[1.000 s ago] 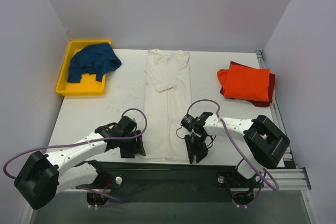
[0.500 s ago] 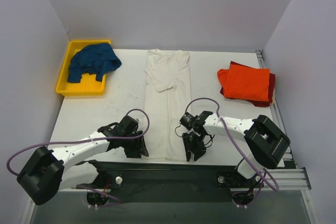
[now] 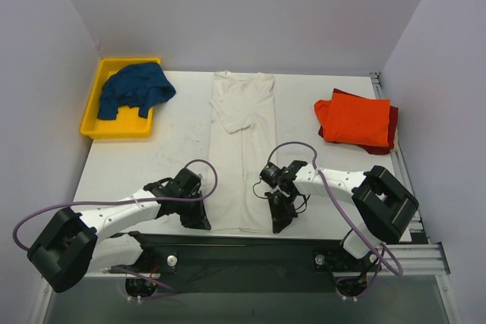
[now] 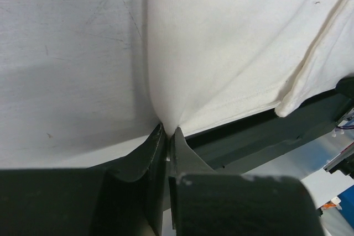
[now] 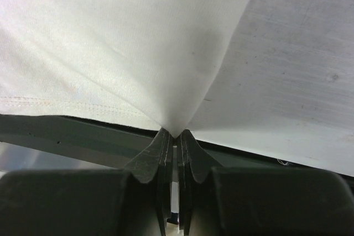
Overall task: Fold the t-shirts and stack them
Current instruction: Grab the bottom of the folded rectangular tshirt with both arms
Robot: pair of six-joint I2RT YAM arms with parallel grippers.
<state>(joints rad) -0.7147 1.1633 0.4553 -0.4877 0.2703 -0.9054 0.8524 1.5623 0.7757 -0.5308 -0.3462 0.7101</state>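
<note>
At the 6 o'clock edge of the table [image 3: 167, 157], the left gripper [image 4: 167, 132] is pinched tight on the near-left hem corner of the off-white t-shirt [image 3: 243, 134]. The right gripper [image 5: 173, 134] is clamped the same way on the near-right corner. The shirt lies as a long strip running toward 12 o'clock; farther off, an orange-red t-shirt [image 3: 353, 119] rests on a dark red t-shirt [image 3: 392, 133] at 2 o'clock, and a dark blue t-shirt [image 3: 135, 89] is heaped in the yellow bin [image 3: 93, 108] at 10 o'clock.

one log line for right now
left jaws: shut on off-white t-shirt hem | right jaws: shut on same hem | orange-red t-shirt: folded, right side
</note>
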